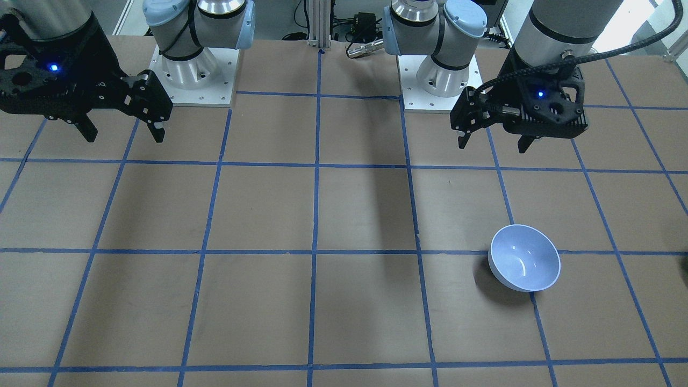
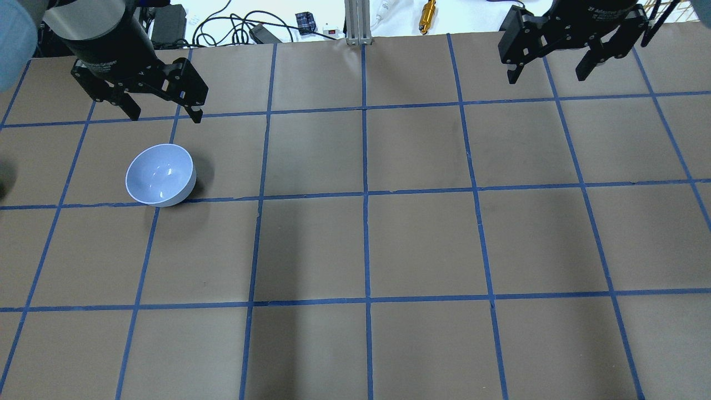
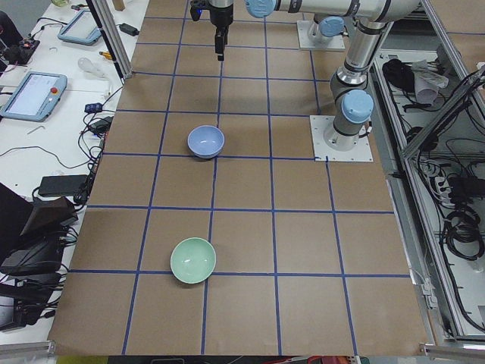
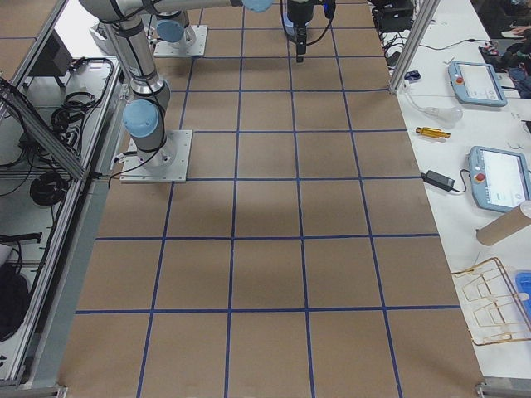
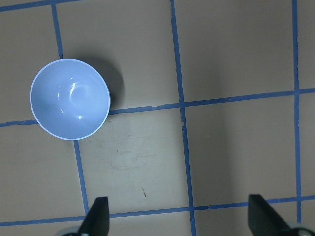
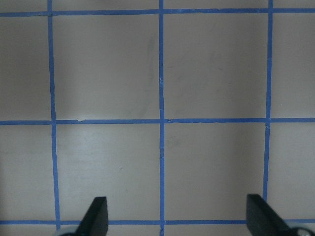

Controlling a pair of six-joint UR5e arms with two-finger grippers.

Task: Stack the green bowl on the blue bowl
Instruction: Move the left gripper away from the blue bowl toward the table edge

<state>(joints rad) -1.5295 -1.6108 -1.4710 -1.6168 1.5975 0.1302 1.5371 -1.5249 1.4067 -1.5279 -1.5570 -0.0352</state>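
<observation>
Brown paper covers the whole table [image 2: 422, 250], ruled into squares by blue tape lines [image 2: 365, 244], and from the end on the robot's left the green bowl [image 3: 193, 260] comes first. It is a round, glossy, pale mint bowl with smooth plain sides and a thin light rim. It stands upright with its mouth up and nothing in it, its far edge over a tape line, on the side of the table away from the robot. Only that end camera catches it. Farther along the same column of squares, well apart from it, stands the blue bowl [image 2: 160, 175]. This one is of much the same size and shape, pale periwinkle with a whitish rim and bright glints inside. It is also upright with nothing in it, and it sits right by a crossing of two tape lines with its edge over the tape. Raised over the table just past the blue bowl, not touching it, hangs the left gripper [image 2: 165, 118], its two black fingers spread wide with nothing between them. Its wrist camera looks straight down with the bowl off to one side. Way across at the other end, the right gripper [image 2: 545, 79] hangs above bare squares, likewise spread wide and holding nothing.
</observation>
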